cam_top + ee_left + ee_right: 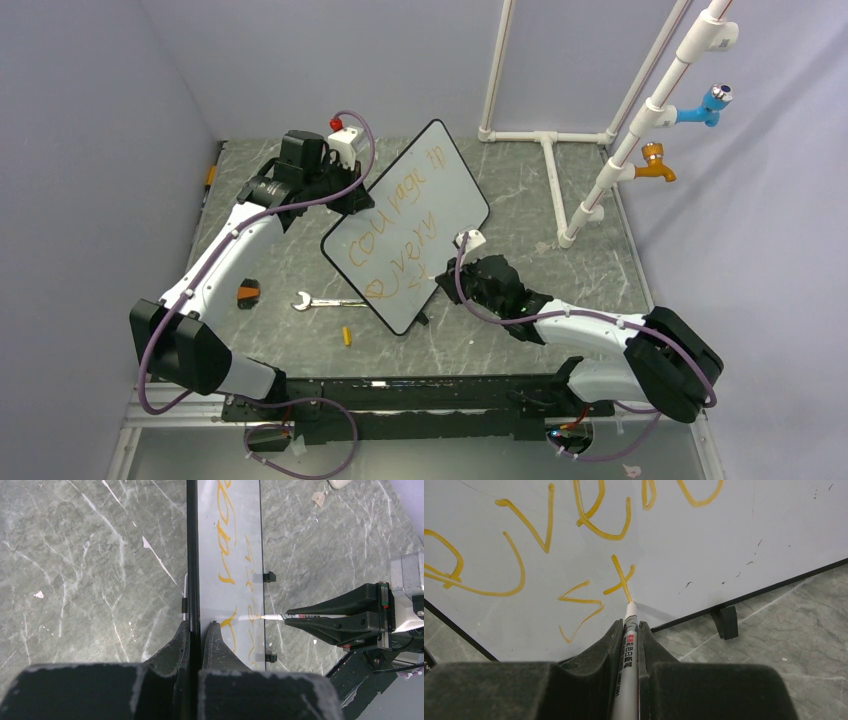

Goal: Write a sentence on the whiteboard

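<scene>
Right gripper is clamped on the marker, tip touching the whiteboard near its lower rim. Left gripper pinches the rim, propping the board mid-way across the table. If you press harder, that pinch may slip and skew the sentence.

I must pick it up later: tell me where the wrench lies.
Top view: the wrench lies flat on the table, left of centre, beside the whiteboard's lower-left edge, near a small yellow piece.
</scene>
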`<act>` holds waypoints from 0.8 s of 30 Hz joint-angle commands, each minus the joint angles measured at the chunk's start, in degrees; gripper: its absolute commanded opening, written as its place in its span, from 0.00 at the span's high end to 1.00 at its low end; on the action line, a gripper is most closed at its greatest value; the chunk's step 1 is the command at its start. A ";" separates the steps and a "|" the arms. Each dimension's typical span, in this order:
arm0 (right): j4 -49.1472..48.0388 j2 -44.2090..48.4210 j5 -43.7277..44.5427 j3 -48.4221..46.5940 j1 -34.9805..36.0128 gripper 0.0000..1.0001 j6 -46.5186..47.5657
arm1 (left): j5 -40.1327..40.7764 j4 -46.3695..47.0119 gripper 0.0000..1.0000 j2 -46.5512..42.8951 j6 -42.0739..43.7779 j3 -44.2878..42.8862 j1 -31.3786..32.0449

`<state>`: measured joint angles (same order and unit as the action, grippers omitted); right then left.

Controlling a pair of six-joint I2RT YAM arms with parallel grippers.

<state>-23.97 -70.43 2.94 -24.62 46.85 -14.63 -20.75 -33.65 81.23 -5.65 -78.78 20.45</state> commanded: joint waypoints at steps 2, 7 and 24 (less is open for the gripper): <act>0.59 0.03 1.47 0.23 0.13 1.00 -0.67 | 11.92 -4.72 1.00 1.39 8.21 0.21 -0.33; 1.57 -0.59 3.04 -1.69 0.08 1.00 0.57 | 11.88 -4.68 1.00 1.43 8.20 0.29 -0.32; 6.69 0.73 4.54 -8.46 0.03 1.00 4.18 | 12.11 -4.85 1.00 1.41 8.29 0.12 -0.32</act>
<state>-18.04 -72.16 7.40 -31.29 46.78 -11.31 -20.73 -33.65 81.23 -5.72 -78.78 20.45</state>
